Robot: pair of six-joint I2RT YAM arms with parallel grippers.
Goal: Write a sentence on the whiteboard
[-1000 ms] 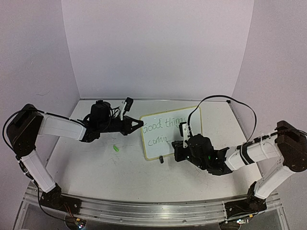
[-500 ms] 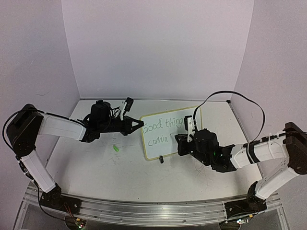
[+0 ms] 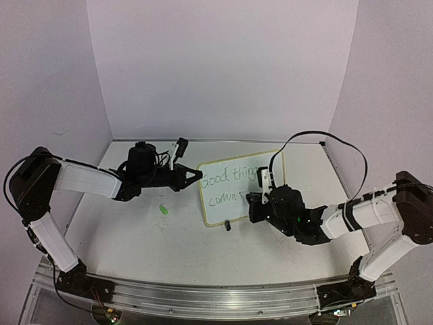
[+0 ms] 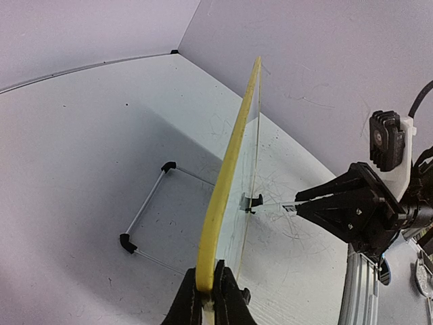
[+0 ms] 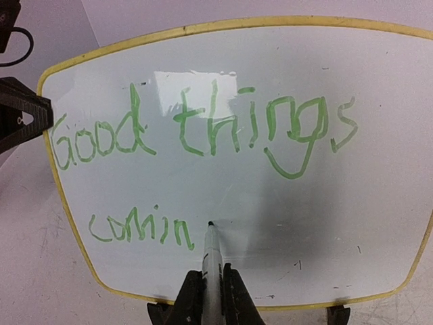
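Observation:
The whiteboard [image 3: 226,183] stands tilted at table centre, yellow rim, on black clip feet. Green lettering [image 5: 203,128] on it reads "Good things" with "comin" [image 5: 139,230] below. My left gripper [image 3: 197,175] is shut on the board's left rim, seen edge-on in the left wrist view [image 4: 206,281]. My right gripper [image 3: 252,201] is shut on a white marker [image 5: 212,254], whose dark tip [image 5: 210,223] is at the board just right of "comin". The right gripper [image 4: 304,200] also shows across the board in the left wrist view.
A small green marker cap [image 3: 163,210] lies on the tabletop left of the board. A thin wire stand with black feet [image 4: 145,210] sits behind the board. White walls close the back and sides. The right arm's black cable [image 3: 318,139] loops above the board.
My right gripper with the marker moved up and right along the board, then came back slightly left and down to just right of "comin". The left arm has not moved.

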